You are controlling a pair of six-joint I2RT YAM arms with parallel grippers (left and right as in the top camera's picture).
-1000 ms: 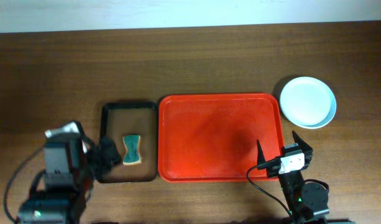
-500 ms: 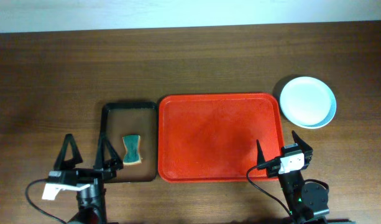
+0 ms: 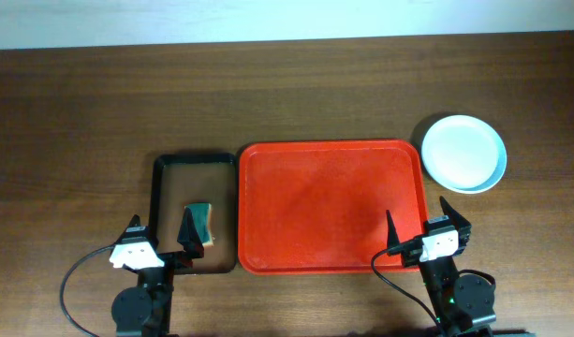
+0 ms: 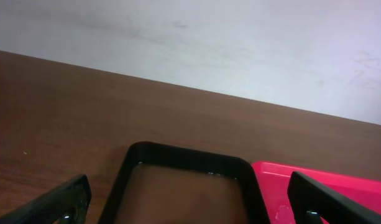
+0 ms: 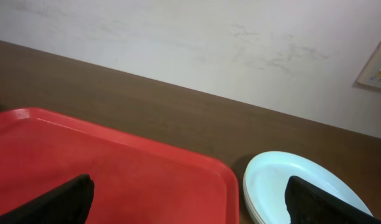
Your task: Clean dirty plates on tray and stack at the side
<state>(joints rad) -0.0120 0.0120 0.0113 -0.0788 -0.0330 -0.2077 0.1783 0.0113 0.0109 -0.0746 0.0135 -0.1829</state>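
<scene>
Left gripper (image 3: 162, 230) and right gripper (image 3: 419, 223) share black pointed fingers (image 3: 188, 227), white wrist blocks (image 3: 132, 251), round black bases (image 3: 466, 298), thin looping black cables (image 3: 66, 284); a green light (image 3: 448, 301) dots the right base.

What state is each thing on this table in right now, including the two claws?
red tray, bare, no plates on it.
plates, stacked on the table beside the red tray; top one shows no smear.
black tray, holding the sponge.
sponge, lying in the black tray, partly hidden by a finger.
left gripper, open, holding nothing.
right gripper, open, holding nothing.
</scene>
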